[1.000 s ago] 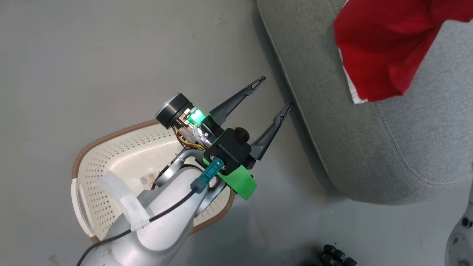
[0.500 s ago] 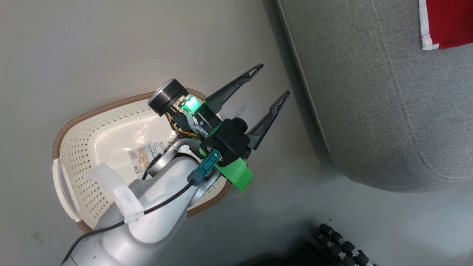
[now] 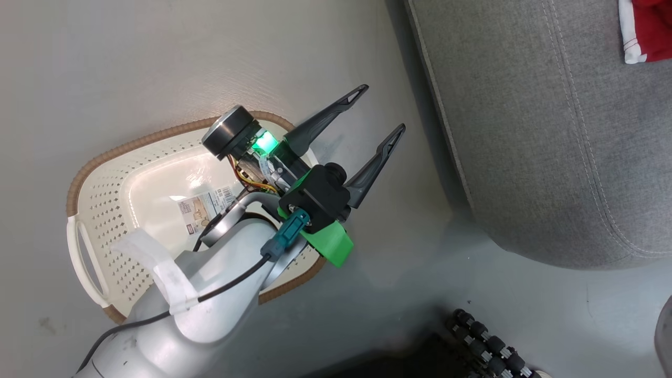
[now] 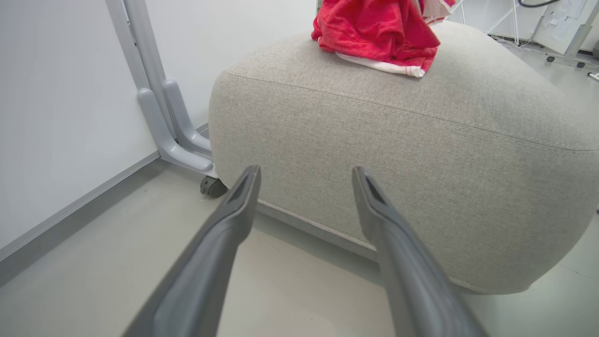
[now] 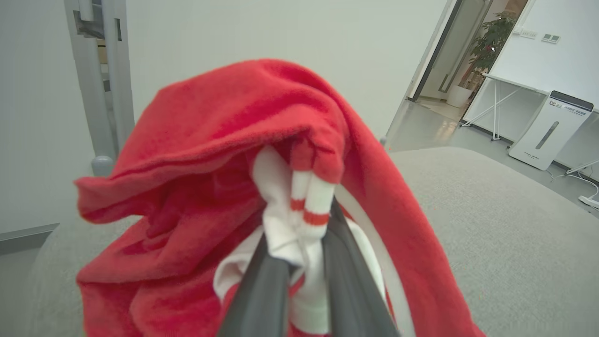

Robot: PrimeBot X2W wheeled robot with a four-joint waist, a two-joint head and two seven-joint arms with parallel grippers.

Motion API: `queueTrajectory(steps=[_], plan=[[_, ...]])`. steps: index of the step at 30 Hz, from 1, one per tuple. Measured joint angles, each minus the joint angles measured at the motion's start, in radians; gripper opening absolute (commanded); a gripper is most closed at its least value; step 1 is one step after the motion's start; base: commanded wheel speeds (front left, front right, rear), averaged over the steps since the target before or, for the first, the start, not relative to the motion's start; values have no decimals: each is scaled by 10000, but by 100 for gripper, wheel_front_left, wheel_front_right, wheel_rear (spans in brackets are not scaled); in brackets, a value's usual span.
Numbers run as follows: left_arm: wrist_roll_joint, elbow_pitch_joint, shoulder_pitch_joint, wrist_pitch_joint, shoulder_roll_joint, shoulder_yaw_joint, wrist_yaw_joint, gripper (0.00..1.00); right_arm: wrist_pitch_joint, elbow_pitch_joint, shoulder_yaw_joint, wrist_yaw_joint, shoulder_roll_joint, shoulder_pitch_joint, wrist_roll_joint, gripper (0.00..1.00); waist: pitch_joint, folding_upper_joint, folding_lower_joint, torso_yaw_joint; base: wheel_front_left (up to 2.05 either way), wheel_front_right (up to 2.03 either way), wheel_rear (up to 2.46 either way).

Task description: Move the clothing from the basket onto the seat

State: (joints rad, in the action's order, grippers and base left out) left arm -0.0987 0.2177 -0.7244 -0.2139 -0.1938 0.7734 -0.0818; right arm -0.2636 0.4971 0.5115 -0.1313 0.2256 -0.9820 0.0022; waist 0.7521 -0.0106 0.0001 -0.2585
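Grey floor (image 3: 157,52), the basket (image 3: 105,210) beside the seat (image 4: 374,154). The clothing (image 4: 374,32) lies atop the seat, right jaws pinching its trim; I'd part them fully before lifting. Left jaws hang spread.

Head camera has shifted, whole view slid: cream perforated plastic basket with brown woven-look rim (image 3: 131,144) now sits further left, large grey fabric seat cushion (image 3: 551,131) further right. Red fabric jersey with white trim (image 3: 648,26): a second ago a big bunch hanging over the cushion close to its floor-side edge. Now just a small red-and-white corner at top right of the head view, well in from that edge. Left tool (image 3: 382,107): one fingertip earlier overlapped the cushion edge, now grey floor (image 3: 157,63) shows between them. Basket's label sticker (image 3: 205,202), earlier mostly covered by the wrist, now shows. More of the black ribbed object (image 3: 488,341) at the bottom edge.
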Motion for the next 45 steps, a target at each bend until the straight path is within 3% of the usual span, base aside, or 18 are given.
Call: queueTrajectory(steps=[8, 9, 10, 19, 29, 37, 45], plan=[[-63, -4, -51, 12, -38, 13, 58, 100, -2, 675, 198, 0, -221, 293, 94, 0, -79, 0, 0, 12, 0, 0, 0], [-73, 8, -51, 10, -54, 12, 71, 100, 0, 729, 194, 0, -249, 294, 151, 35, -108, 0, 0, 6, 0, 0, 0], [-79, 31, -51, 2, -63, 8, 75, 100, -2, 821, 178, 0, -270, 301, 205, 100, -152, 0, 0, -3, 0, 0, 0], [-339, 349, 131, -253, 104, 77, 171, 100, -6, 685, -293, 0, -284, 1308, 598, 100, -890, 0, -1, -62, 0, 0, 0], [-846, 727, 837, -443, 278, -169, 468, 100, -8, -552, -1379, 0, -347, 3200, 1028, 100, -2315, 0, -2, -106, 0, 0, 0], [-1267, 491, 1755, -485, 272, -899, 830, 100, -8, -1666, -2328, 0, -523, 4254, 1058, 100, -3489, 0, -2, 83, 0, 0, 0], [-1461, 121, 2659, -487, 299, -1919, 1152, 100, -8, -2355, -3545, 0, -734, 4884, 1126, 100, -4408, 0, -2, 734, 0, 0, 0]])
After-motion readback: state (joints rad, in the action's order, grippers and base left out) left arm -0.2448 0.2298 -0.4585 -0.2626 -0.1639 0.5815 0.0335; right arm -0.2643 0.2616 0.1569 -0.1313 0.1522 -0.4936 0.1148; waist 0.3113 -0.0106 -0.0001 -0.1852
